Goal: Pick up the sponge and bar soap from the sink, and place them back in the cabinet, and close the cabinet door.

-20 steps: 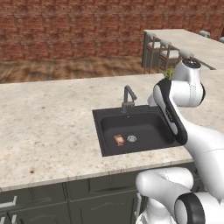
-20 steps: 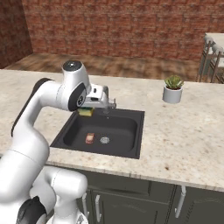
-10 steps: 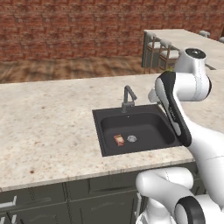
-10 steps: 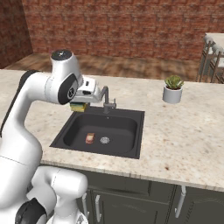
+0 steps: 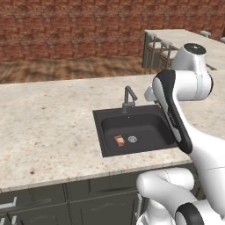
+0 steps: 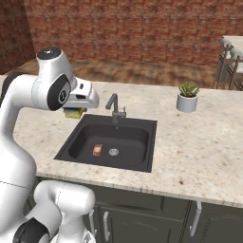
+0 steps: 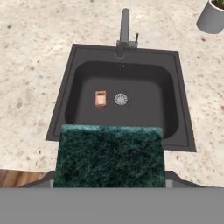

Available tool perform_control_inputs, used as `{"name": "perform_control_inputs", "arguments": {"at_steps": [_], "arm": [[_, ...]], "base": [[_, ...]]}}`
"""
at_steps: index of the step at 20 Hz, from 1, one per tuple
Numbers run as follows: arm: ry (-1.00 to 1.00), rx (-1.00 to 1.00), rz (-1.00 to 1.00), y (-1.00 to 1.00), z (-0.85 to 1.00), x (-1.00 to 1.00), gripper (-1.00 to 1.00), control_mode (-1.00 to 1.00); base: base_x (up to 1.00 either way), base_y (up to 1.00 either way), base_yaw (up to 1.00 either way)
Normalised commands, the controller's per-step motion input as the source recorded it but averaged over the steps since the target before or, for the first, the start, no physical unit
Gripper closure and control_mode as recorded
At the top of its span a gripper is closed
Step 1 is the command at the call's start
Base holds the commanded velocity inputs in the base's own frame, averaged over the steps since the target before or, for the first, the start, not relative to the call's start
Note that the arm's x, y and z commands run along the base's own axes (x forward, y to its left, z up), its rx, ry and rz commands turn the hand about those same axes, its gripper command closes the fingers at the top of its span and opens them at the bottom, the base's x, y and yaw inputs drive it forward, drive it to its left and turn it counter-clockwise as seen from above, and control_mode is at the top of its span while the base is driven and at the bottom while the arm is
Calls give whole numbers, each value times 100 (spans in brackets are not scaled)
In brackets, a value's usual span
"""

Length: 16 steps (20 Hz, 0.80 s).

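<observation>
Hand view first, going left to right. At about 9 o'clock from the drain lies the small flat orange-brown bar soap (image 7: 100, 98), flat on the floor of the dark charcoal sink (image 7: 78, 65). The round silver drain (image 7: 120, 99) is just beside the soap. At 12 o'clock on the sink's far rim stands the grey metal faucet (image 7: 125, 28). At 6 o'clock, close to the camera, the dark green face of the yellow and green sponge (image 7: 109, 155) covers the near rim of the sink. Up at 1 o'clock sits a round grey plant pot (image 7: 213, 16) on the speckled beige stone counter (image 7: 30, 52).

Right base view, left to right: the white arm's gripper (image 6: 75, 110) hangs over the counter at 10 o'clock from the sink and holds the sponge (image 6: 74, 113), squeezed under the hand. The soap (image 6: 97, 150) is in the basin. The plant (image 6: 188, 96) stands at 2 o'clock from the sink.

Left base view: the soap (image 5: 119, 140) lies in the sink (image 5: 101, 132) next to the drain.
</observation>
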Motion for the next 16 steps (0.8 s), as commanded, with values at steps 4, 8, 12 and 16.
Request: {"name": "perform_control_inputs", "arguments": {"at_steps": [4,8,12,16], "arm": [[0,0,0,-2,29,-4,100,-100],[0,0,0,-5,40,-6,100,-100],[0,0,0,-7,17,-8,100,-100],[0,0,0,-12,0,-19,100,-100]], "base": [[0,0,0],[0,0,0],[0,0,0],[0,0,0]]}}
